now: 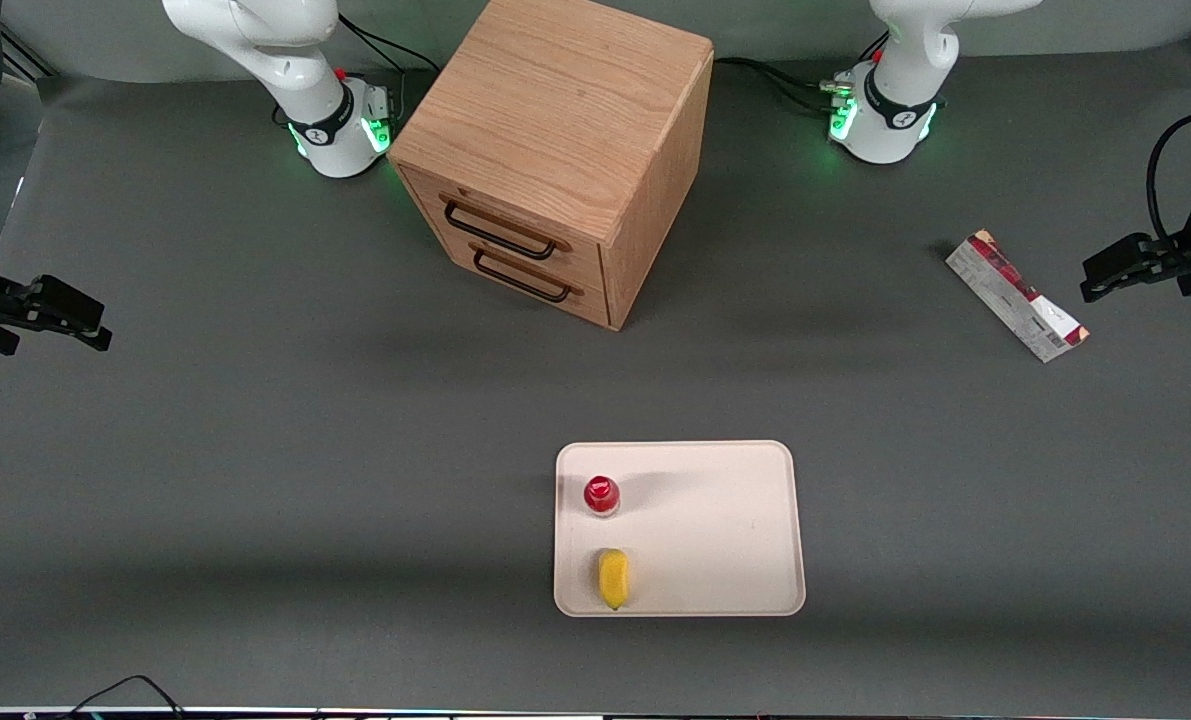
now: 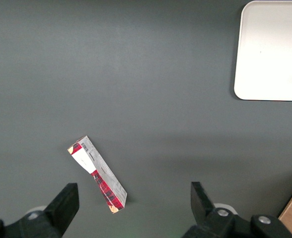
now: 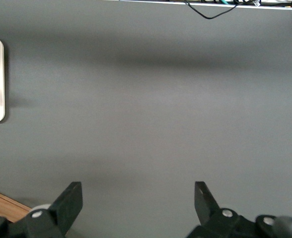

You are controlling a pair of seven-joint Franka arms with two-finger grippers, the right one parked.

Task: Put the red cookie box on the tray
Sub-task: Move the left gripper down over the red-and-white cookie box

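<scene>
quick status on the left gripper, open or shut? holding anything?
Left gripper: open, holding nothing, hovering above the grey table beside the long dark red cookie box, which lies flat, away from the cream-white rectangular tray.

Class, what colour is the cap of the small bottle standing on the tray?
Red; the bottle cap on the tray shows best in the front view.

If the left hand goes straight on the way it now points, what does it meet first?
Probably the bare dark grey table mat: the open left hand points down at it, with the long dark red cookie box off-centre, nearer one finger.
</scene>
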